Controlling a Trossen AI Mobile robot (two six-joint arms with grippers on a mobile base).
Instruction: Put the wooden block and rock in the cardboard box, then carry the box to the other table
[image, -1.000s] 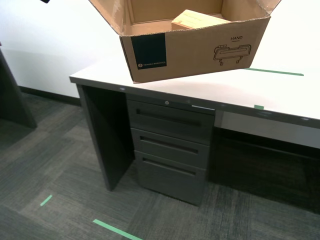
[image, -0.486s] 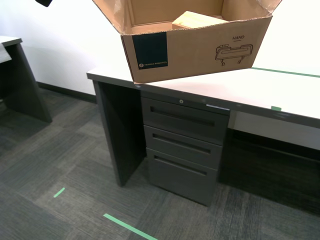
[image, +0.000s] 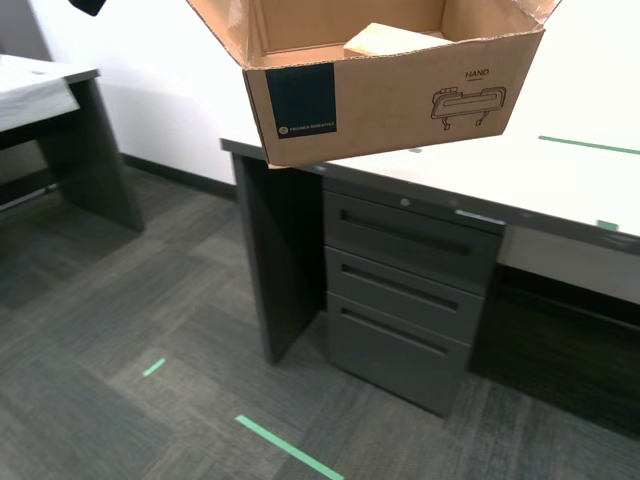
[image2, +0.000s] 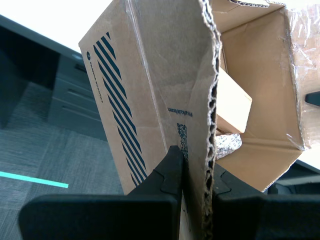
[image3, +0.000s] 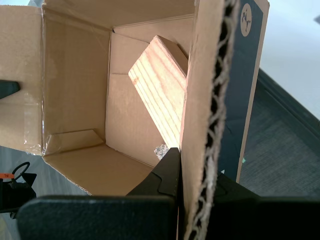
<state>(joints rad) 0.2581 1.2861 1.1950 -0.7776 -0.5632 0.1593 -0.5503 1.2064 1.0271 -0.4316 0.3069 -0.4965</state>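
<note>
You have the cardboard box (image: 385, 85) held up in the air, clear of the desk beneath it. In the exterior view it fills the top middle of the frame, its navy label and line drawing facing the camera, flaps splayed outward.

Your first gripper (image3: 196, 176) is clamped on one side wall of the box: the jaws are nearly together with the corrugated edge pinched between them. Your second gripper (image2: 197, 172) is closed the same way on another wall, the one printed with dark diagonal stripes, cardboard squeezed between its fingers.

The wooden block (image3: 160, 87) lies inside the box, tilted, leaning against an inner wall; its pale grain shows clearly in the first wrist view, and its top edge peeks over the rim in the exterior view (image: 385, 40). Something small and speckled sits at the box floor just below the block in the second wrist view; it may be the rock (image2: 227, 146), but you cannot tell for sure, as most of it is hidden.

Below the box stands a table (image: 560, 170) with a white top, green tape marks and a dark drawer unit (image: 410, 290) beneath it. At the exterior view's left another desk (image: 55, 85) stands well apart, across grey carpet (image: 130, 330) with green tape strips
</note>
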